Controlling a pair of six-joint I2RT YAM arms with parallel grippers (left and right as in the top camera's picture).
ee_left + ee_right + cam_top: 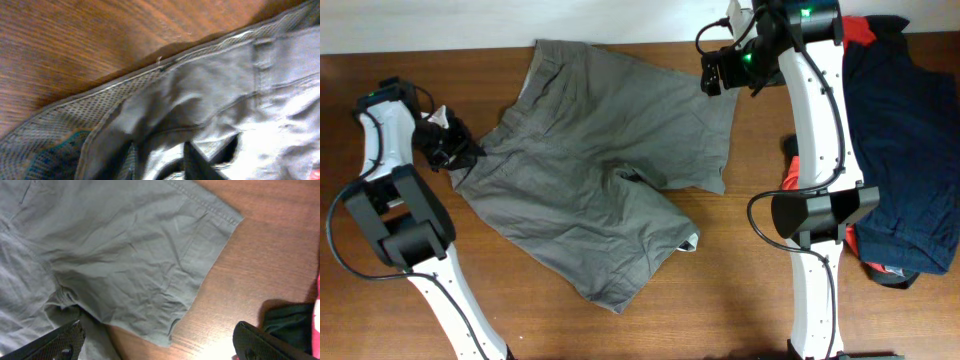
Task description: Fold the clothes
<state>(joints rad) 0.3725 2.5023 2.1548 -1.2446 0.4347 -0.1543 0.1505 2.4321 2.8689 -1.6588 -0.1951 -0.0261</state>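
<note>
The grey-khaki shorts [600,170] lie spread and wrinkled on the wooden table, waistband to the left and the two legs to the right and the front. My left gripper [455,150] is at the left end of the waistband. In the left wrist view, the shorts [225,85] bunch over its dark fingers [200,167], with the pale mesh lining showing; it is partly open and opening. My right gripper [715,72] hovers open and empty over the far leg's corner. In the right wrist view, its fingers [160,347] straddle the hem of the shorts [125,245].
A dark navy garment [910,140] lies at the right of the table over a red printed T-shirt [860,30], close behind the right arm. Bare wood [740,270] shows in front of the shorts. The table's far edge runs just behind the shorts.
</note>
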